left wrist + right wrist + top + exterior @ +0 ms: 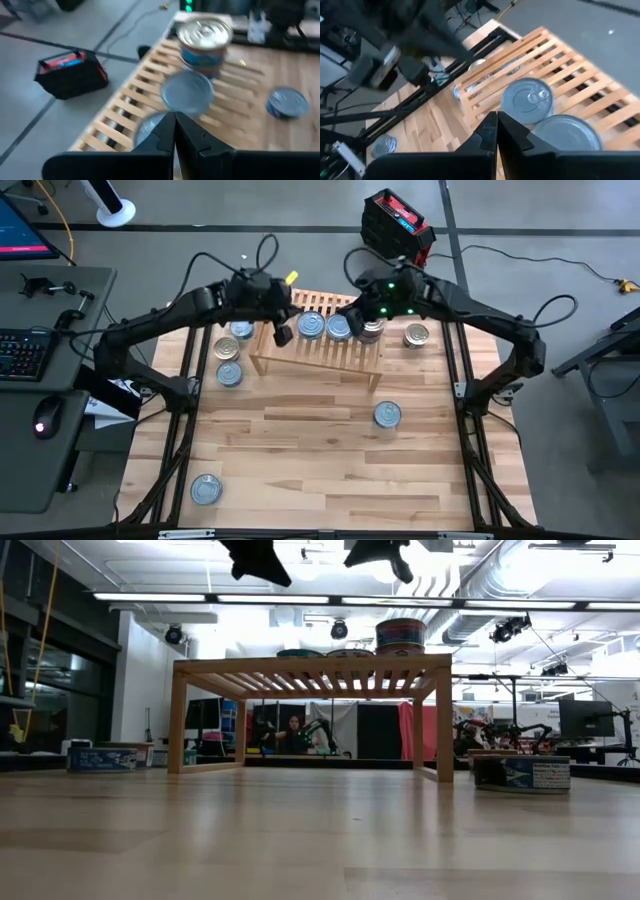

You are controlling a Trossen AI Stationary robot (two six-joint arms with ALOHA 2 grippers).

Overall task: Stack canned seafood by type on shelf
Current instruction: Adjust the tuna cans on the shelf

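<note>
Right tool [496, 131] closed and empty above shelf [300, 352], left tool [174, 134] closed too, tins [325, 326] beneath

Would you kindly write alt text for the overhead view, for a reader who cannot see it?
Both arms reach over the shelf at the table's far edge; the left gripper and right gripper are shut and empty. Several cans sit on the shelf, and six more cans lie on the table.

Closed left end effector [174, 131] above the slatted shelf [131, 102], silvery tin [187, 92], gold-lidded stack [204, 41] beyond.
</note>
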